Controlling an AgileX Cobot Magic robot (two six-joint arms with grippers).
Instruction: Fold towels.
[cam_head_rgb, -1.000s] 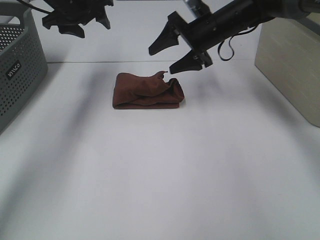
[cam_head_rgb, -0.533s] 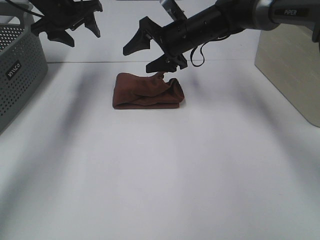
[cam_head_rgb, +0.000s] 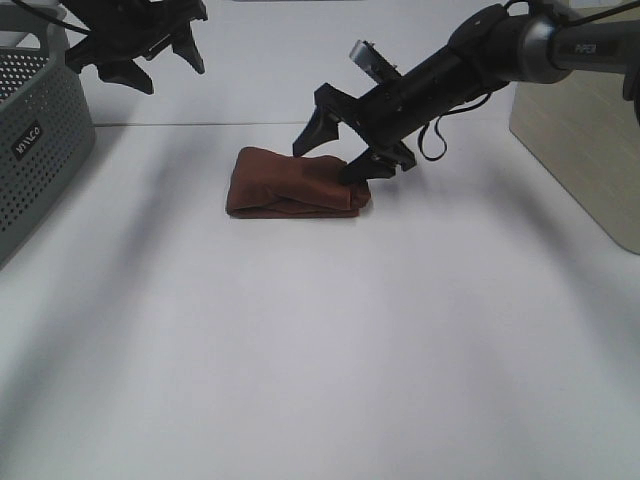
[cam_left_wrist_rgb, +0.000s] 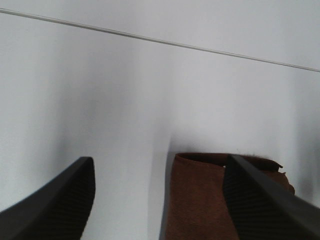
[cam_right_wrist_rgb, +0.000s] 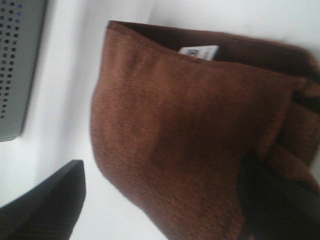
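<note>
The dark reddish-brown towel (cam_head_rgb: 288, 182) lies folded in a small bundle on the white table, towards the back. My right gripper (cam_head_rgb: 336, 150) is open and low over the towel's right end, with one finger (cam_head_rgb: 366, 165) down on the cloth. The right wrist view shows the towel (cam_right_wrist_rgb: 190, 135) filling the space between the fingers of the right gripper (cam_right_wrist_rgb: 160, 205), and its small white tag (cam_right_wrist_rgb: 198, 51) at a fold edge. My left gripper (cam_head_rgb: 135, 55) is open, empty and raised at the back left. The left wrist view shows the towel (cam_left_wrist_rgb: 200, 200) below the left gripper (cam_left_wrist_rgb: 160, 205).
A grey perforated basket (cam_head_rgb: 40, 130) stands at the left edge, also seen in the right wrist view (cam_right_wrist_rgb: 20, 65). A beige box (cam_head_rgb: 580, 130) stands at the right. The white table (cam_head_rgb: 320, 350) reaches forward to the near edge.
My right gripper has come down and a little right onto the towel's right end. The towel's raised corner now lies flat. The left gripper shifted slightly left, then held still.
</note>
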